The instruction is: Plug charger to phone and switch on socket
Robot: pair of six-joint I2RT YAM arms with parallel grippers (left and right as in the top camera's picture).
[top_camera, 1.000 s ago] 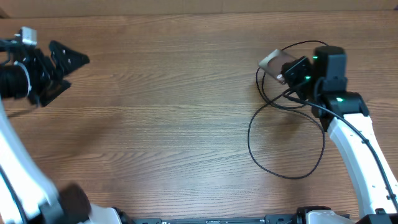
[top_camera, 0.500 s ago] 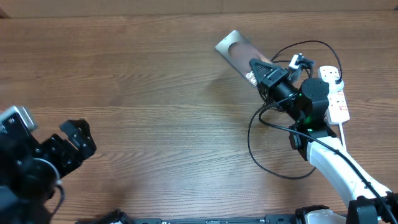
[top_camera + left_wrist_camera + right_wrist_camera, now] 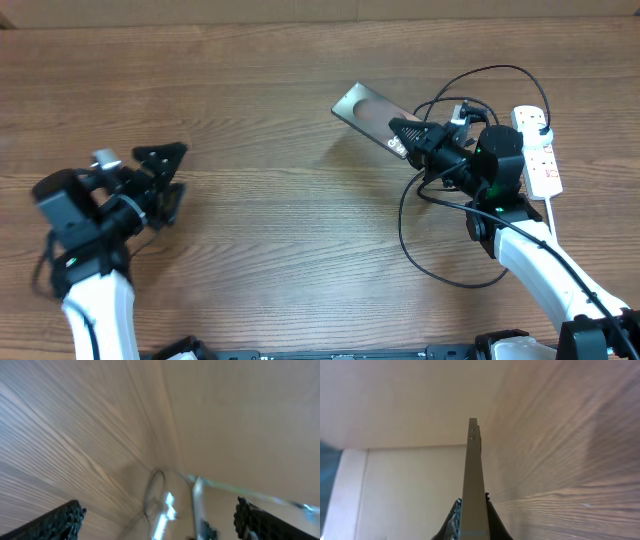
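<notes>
My right gripper (image 3: pixel 408 136) is shut on the phone (image 3: pixel 362 108), a flat grey-brown slab held above the table, pointing to the upper left. In the right wrist view the phone (image 3: pixel 472 480) stands edge-on between the fingers (image 3: pixel 472 522). The charger's thin black cable (image 3: pixel 440 270) loops on the table under and around my right arm; its tip is hidden. The socket (image 3: pixel 538 150), a white power strip, lies at the far right. My left gripper (image 3: pixel 165 175) is open and empty at the left, far from all of them; its fingers (image 3: pixel 155 520) show wide apart in the blurred left wrist view.
The wooden table (image 3: pixel 280 250) fills the view. The strip's white cord (image 3: pixel 549 215) runs toward the front beside my right arm.
The right gripper carried the phone to the left, at about the same height. The left arm swung from the far left back corner a little toward the front and the right.
</notes>
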